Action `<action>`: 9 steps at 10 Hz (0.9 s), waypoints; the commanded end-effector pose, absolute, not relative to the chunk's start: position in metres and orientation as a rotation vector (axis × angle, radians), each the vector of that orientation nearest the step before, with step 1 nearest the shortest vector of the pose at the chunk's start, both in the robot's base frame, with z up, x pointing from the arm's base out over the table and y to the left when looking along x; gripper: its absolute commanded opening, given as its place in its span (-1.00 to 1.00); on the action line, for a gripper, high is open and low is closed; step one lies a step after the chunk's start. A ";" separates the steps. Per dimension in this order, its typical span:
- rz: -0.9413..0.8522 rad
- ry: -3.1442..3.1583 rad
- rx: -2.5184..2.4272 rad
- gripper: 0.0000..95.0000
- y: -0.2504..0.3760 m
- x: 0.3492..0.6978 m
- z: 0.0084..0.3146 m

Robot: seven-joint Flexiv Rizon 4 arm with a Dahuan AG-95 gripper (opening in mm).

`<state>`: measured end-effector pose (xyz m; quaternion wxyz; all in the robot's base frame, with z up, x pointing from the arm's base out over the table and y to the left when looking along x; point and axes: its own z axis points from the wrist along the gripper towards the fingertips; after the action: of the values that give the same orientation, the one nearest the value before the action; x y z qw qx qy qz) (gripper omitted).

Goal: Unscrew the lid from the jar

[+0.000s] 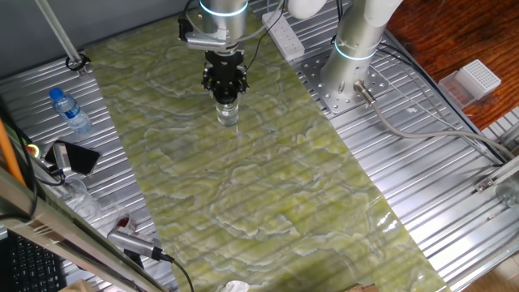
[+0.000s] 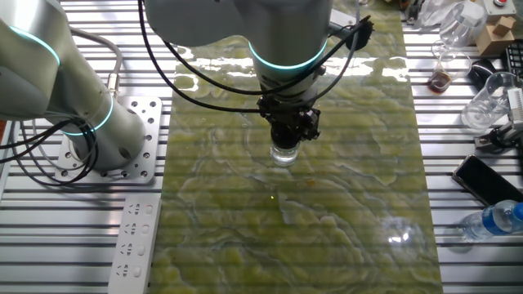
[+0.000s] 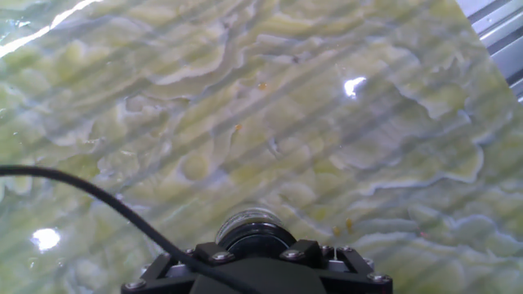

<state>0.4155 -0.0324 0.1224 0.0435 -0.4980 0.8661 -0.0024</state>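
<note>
One fixed view: the arm comes straight down over the far half of the green marbled mat (image 1: 243, 178). The gripper (image 1: 225, 88) sits on top of the jar (image 1: 228, 113), which hangs upright above the mat. Only the clear glass lower part of the jar shows below the black fingers. The lid (image 1: 225, 97) is mostly buried between them, so I can't make out its edge here. A blue-capped water bottle (image 1: 71, 112) lies on the metal slats at the left, well apart from the jar. A white power strip (image 1: 284, 34) lies at the far edge near the arm base (image 1: 350, 77).

The other fixed view: same pose seen from the opposite side. The gripper (image 2: 290, 135) is vertical with its fingers drawn in around the top of the jar (image 2: 284, 155). The jar's glass base hangs above the mat (image 2: 327, 212), roughly mid-width. The lid isn't separable from the black fingers at this size. A phone (image 2: 487, 180) and the bottle (image 2: 490, 222) lie on the slats at the right. The power strip (image 2: 134, 241) lies at lower left.

Hand view: the gripper (image 3: 257, 260) body fills the bottom edge. The round black lid (image 3: 255, 233) sits right at the fingers, partly covered by them. The jaws look clamped on the lid, probably in contact on both sides, though the contact points are hidden. A black cable (image 3: 98, 200) crosses the lower left over the mat (image 3: 327, 122).
</note>
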 end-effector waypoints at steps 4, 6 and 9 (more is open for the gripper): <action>0.003 2.666 -1.494 -0.60 -0.032 0.417 0.126; 0.004 2.670 -1.483 -0.60 -0.031 0.418 0.126; 0.001 2.689 -1.451 -0.60 -0.028 0.420 0.124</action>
<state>0.4208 -0.0276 0.1228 0.0429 -0.4724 0.8803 0.0007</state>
